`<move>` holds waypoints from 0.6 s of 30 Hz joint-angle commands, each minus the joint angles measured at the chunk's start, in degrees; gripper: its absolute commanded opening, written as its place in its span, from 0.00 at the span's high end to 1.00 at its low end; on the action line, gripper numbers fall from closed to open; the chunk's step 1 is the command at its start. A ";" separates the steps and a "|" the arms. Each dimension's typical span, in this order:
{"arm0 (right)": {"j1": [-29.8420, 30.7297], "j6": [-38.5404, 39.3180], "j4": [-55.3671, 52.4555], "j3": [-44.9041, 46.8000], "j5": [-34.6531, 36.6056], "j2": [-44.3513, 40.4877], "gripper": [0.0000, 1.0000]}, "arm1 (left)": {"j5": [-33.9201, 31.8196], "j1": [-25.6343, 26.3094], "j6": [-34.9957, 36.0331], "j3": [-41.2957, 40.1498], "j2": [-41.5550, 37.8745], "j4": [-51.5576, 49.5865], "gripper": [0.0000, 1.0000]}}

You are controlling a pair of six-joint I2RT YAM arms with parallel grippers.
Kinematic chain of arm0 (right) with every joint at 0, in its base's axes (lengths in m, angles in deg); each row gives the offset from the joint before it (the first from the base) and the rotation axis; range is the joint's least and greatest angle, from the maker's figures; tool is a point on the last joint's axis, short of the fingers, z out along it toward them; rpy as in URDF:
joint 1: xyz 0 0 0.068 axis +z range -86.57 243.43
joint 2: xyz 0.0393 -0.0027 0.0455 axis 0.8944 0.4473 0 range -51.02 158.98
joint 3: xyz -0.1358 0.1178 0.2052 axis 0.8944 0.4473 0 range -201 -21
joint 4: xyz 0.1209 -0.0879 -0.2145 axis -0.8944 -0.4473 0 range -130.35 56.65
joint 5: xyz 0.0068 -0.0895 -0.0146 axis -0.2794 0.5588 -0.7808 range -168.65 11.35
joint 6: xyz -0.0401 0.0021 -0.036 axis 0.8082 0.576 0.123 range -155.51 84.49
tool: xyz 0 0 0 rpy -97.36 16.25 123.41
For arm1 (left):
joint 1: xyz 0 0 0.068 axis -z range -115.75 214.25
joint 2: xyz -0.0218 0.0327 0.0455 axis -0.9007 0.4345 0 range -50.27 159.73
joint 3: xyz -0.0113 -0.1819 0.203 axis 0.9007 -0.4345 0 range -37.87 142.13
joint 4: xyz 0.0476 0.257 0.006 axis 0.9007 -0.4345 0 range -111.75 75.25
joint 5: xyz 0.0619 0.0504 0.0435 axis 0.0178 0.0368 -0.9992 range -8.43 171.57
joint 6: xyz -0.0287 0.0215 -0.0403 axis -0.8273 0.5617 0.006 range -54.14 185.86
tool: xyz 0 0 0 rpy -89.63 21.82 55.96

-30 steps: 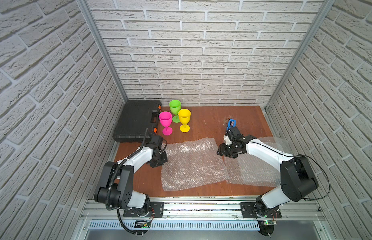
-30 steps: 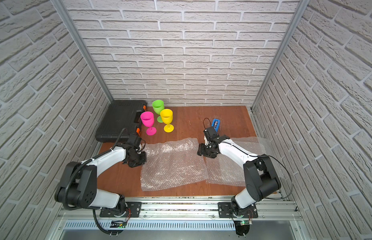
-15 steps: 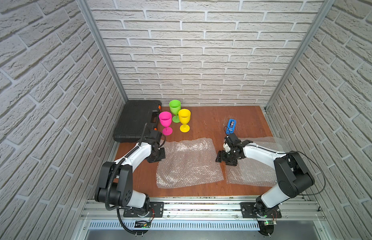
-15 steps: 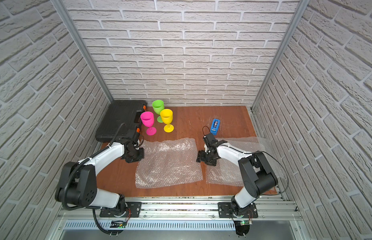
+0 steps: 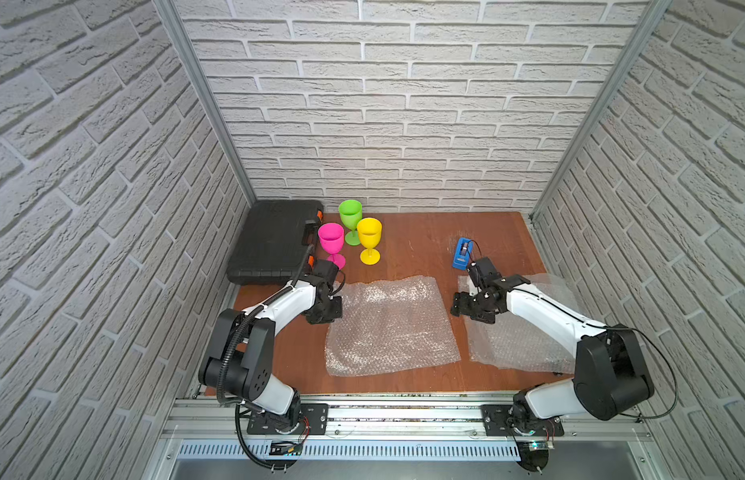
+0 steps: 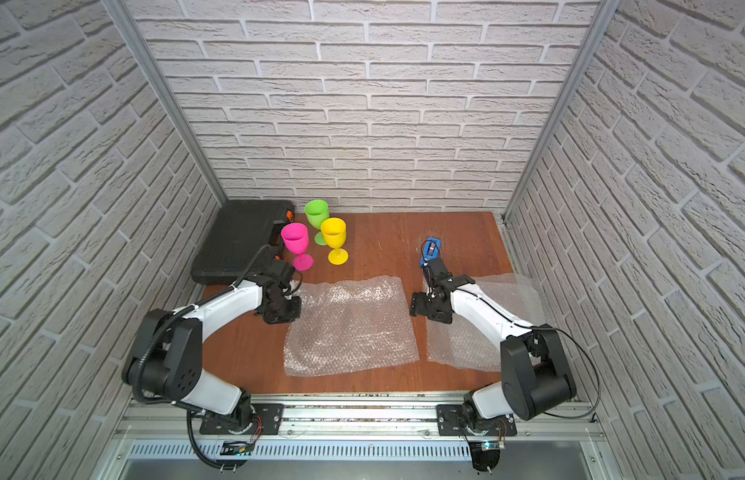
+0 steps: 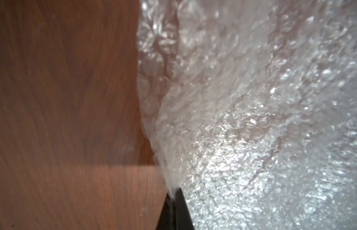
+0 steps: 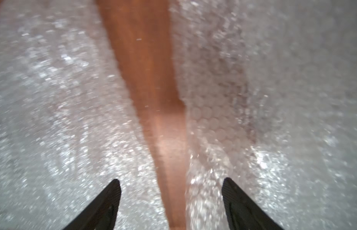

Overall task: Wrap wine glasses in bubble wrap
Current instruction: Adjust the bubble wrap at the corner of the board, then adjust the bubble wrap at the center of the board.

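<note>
Bubble wrap point(image 5: 389, 328), a clear whitish bubbly plastic sheet, lies mid-frame: probably light, limp, slippery, best pinched at an edge. Left gripper point(image 7: 173, 192) is clamped on its left edge; right gripper point(image 8: 171, 181) gapes empty beside its right edge.

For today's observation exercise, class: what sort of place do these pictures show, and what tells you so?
Probably a robot test booth: a left arm and right arm bolted to a metal rail, with brick-pattern panels boxing in a small wooden table.
</note>
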 commanded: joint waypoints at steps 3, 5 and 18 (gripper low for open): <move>1.20 4.46 0.78 -3.89 -2.95 7.05 0.29 | -0.09 0.36 0.14 1.30 1.22 1.22 1.00; 1.40 5.48 1.32 -4.47 -3.39 9.25 0.31 | -0.93 0.36 0.59 1.92 1.64 0.62 1.00; 3.31 4.61 -0.08 -1.95 0.14 11.57 0.88 | 0.52 1.10 1.97 3.22 2.91 1.24 1.00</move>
